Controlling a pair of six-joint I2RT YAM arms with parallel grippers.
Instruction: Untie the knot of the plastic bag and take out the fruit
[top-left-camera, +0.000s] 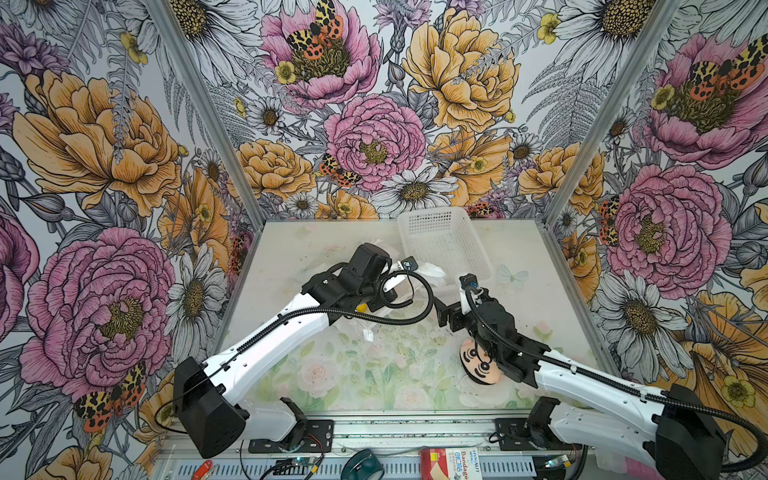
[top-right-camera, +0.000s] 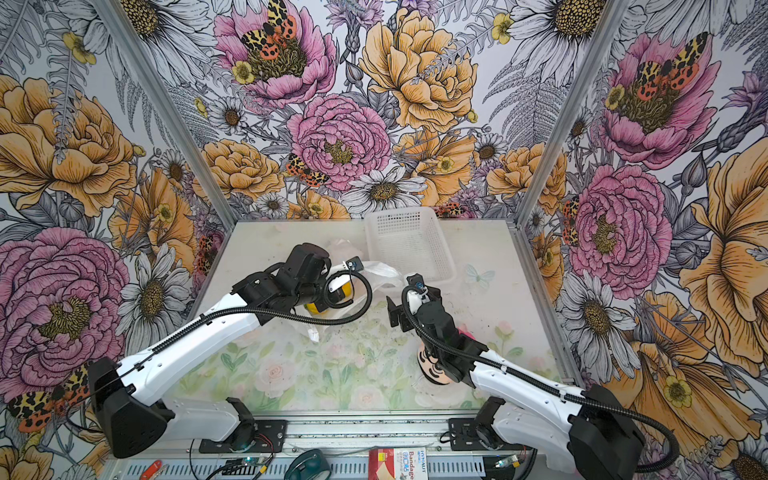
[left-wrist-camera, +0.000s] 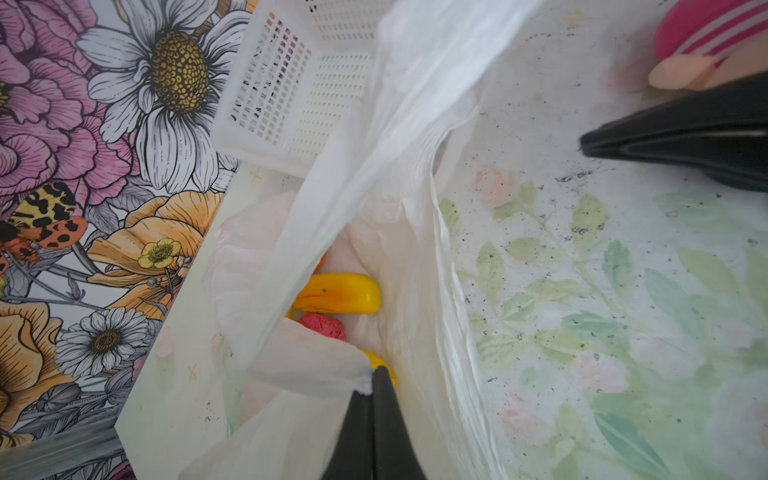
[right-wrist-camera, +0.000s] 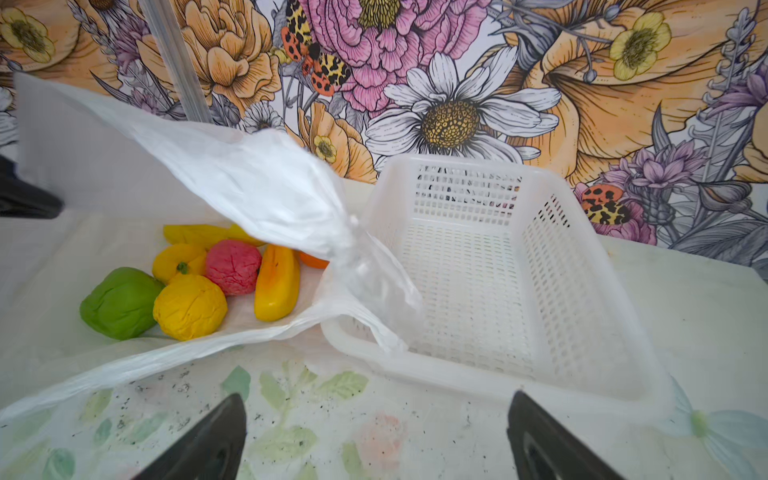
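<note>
1. My left gripper (left-wrist-camera: 371, 380) is clamped tight, jaws together, pinching a white flap of the plastic bag (left-wrist-camera: 374, 166) at its tips and holding that edge of film up.
2. Just past those tips the bag's mouth gapes. Down inside I see the fruit (left-wrist-camera: 340, 293): a long yellow piece with a pink-red one (left-wrist-camera: 322, 326) touching it.
3. My right gripper (right-wrist-camera: 378, 399) stands with its jaws wide apart and nothing between them, over bare table (right-wrist-camera: 291, 436), near the bag's edge and the basket (right-wrist-camera: 582, 257).
4. In the right wrist view the fruit lies in a tight cluster on the bag's film on the table. A green piece (right-wrist-camera: 120, 303) touches a round yellow one (right-wrist-camera: 189, 307), with the pink-red one and a long yellow one (right-wrist-camera: 276, 286) behind. An orange one (right-wrist-camera: 313, 259) is half hidden by film.
5. The knot (right-wrist-camera: 353, 230) shows as a bunched twist in a strip of film stretched above the fruit, by the basket's near corner. I cannot tell whether it is tied or loose.
6. In both top views the bag (top-left-camera: 432, 270) lies just left of the white perforated basket (top-left-camera: 444, 237), touching its near corner, at the far side of the table.
7. A plush doll (top-left-camera: 482, 361) lies under my right arm, well apart from the bag.
</note>
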